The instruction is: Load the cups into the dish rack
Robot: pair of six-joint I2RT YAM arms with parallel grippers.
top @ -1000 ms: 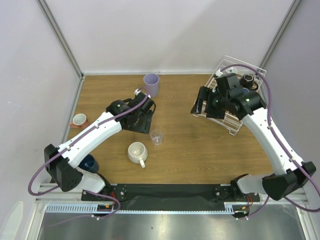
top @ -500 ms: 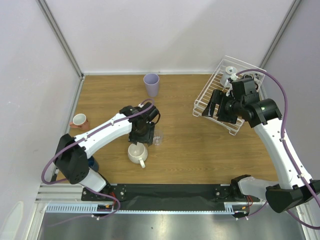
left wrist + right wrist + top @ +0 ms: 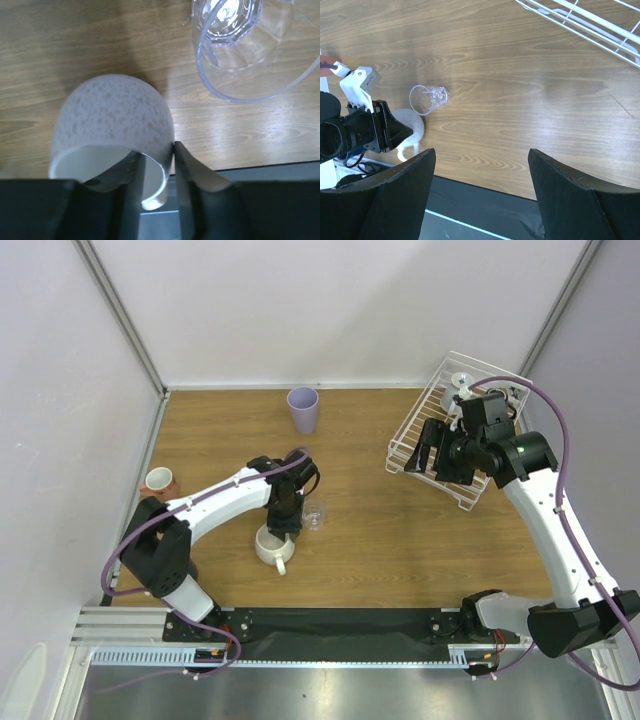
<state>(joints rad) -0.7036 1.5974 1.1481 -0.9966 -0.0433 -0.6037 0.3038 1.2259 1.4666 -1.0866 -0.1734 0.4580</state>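
Tabletop (image 3: 380, 540) — pale mug (image 3: 460, 381) in dish rack (image 3: 408, 440)

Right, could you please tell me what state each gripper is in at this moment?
Left gripper: open, one finger either side of the cream mug wall, not yet clamped.
Right gripper: open wide, holding nothing.
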